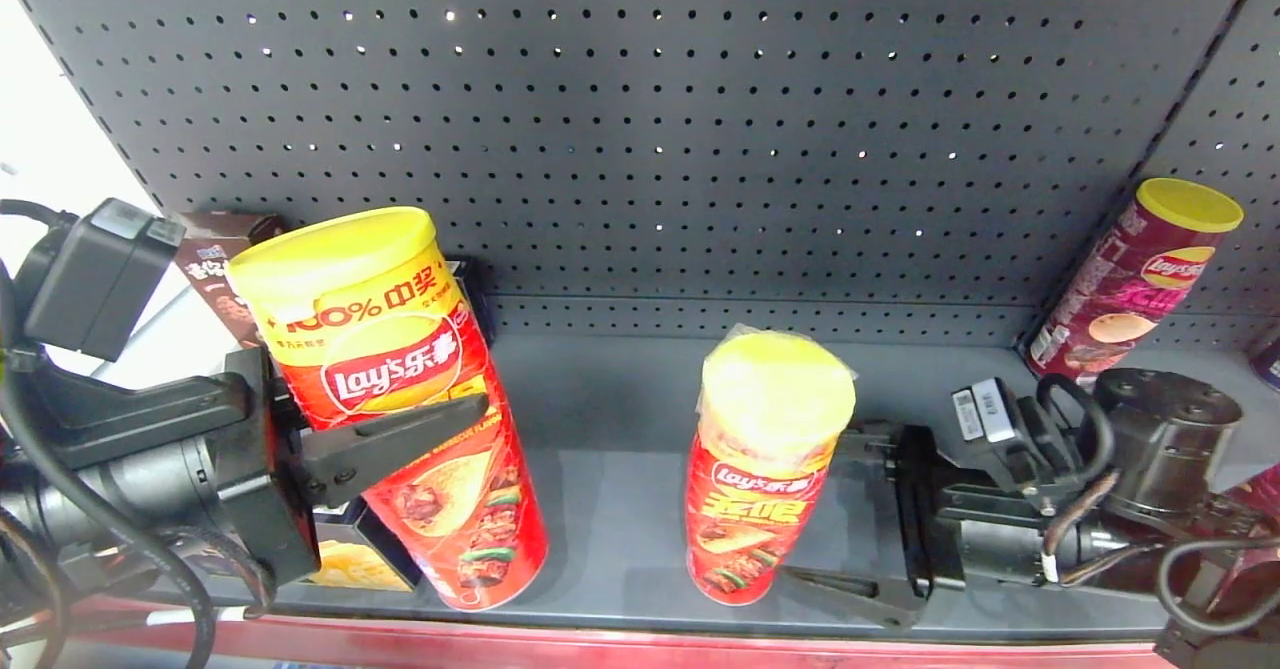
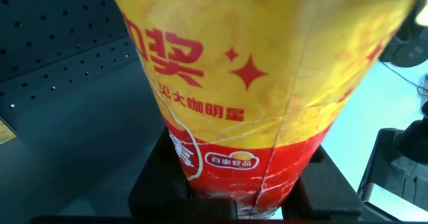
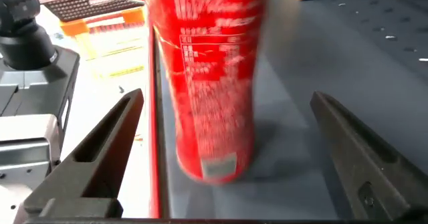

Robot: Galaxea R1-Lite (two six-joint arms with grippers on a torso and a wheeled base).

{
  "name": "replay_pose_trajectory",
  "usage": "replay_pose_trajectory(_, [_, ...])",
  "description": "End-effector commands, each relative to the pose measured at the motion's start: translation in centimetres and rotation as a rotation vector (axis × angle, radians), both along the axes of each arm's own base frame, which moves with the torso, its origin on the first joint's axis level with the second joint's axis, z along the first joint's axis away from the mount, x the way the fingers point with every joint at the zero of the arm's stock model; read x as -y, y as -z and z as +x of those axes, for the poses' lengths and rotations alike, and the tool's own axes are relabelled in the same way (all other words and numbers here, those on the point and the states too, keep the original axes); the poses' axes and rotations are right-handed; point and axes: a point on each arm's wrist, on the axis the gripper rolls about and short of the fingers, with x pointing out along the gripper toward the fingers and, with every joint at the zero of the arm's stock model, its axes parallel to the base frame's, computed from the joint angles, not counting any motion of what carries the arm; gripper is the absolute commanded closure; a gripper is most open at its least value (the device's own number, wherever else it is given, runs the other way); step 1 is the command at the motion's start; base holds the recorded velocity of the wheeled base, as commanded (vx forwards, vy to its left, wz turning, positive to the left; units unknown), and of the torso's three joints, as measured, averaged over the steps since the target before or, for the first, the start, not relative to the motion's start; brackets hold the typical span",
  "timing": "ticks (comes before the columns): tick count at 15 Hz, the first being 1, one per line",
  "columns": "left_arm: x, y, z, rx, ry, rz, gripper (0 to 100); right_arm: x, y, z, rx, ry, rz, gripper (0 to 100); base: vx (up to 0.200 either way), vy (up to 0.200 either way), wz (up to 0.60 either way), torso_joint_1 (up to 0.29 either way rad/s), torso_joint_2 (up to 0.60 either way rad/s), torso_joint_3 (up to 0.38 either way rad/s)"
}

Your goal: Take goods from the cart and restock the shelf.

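Observation:
A large red and yellow chips can (image 1: 400, 399) (image 2: 254, 83) with a yellow lid is held up over the left of the grey shelf (image 1: 620, 429), its base near the front edge. My left gripper (image 1: 420, 389) is shut on its middle; one dark finger crosses the can's front and the other is hidden behind it. A smaller red chips can (image 1: 765, 469) (image 3: 214, 83) stands upright at mid-shelf. My right gripper (image 1: 820, 509) (image 3: 224, 103) reaches in from the right and is open, its fingers spread wide just to the right of that can without touching it.
A purple can (image 1: 1130, 279) leans in the shelf's far right corner. A brown box (image 1: 215, 259) stands behind the large can and a yellow packet (image 1: 350, 564) lies under my left gripper. The pegboard (image 1: 640, 129) closes the back. Boxes (image 3: 100, 30) lie beyond the shelf's red front edge (image 1: 600, 644).

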Motion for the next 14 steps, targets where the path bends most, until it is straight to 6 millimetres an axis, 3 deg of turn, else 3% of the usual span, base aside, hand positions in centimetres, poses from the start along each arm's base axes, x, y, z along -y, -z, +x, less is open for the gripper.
replay_pose_trajectory(1, [0.0, -0.1, -0.1, 0.003, 0.002, -0.001, 100, 2.3, -1.9, -2.8, 0.053, 0.032, 0.030, 0, 0.000, 0.000, 0.00, 0.000, 0.00, 0.000])
replay_pose_trajectory(4, [0.0, 0.3, -0.3, 0.000, 0.004, 0.000, 100, 3.9, -4.1, -5.6, 0.075, 0.044, 0.042, 0, 0.000, 0.000, 0.00, 0.000, 0.00, 0.000])
replay_pose_trajectory(7, [-0.4, 0.7, -1.0, -0.005, 0.001, 0.002, 100, 6.4, -6.4, -10.4, 0.083, 0.198, 0.044, 0, 0.000, 0.000, 0.00, 0.000, 0.00, 0.000])
replay_pose_trajectory(12, [-0.3, -0.5, -0.8, 0.042, -0.002, -0.013, 100, 11.2, -4.9, -18.7, 0.012, 0.470, 0.117, 0, 0.000, 0.000, 0.00, 0.000, 0.00, 0.000])
replay_pose_trajectory(13, [-0.3, -0.5, -0.8, 0.042, -0.002, -0.013, 100, 11.2, -4.9, -18.7, 0.012, 0.470, 0.117, 0, 0.000, 0.000, 0.00, 0.000, 0.00, 0.000])
replay_pose_trajectory(14, [-0.3, -0.9, -0.8, 0.056, 0.002, -0.015, 100, 12.6, -2.8, -20.9, 0.017, 0.613, 0.149, 0, 0.000, 0.000, 0.00, 0.000, 0.00, 0.000])
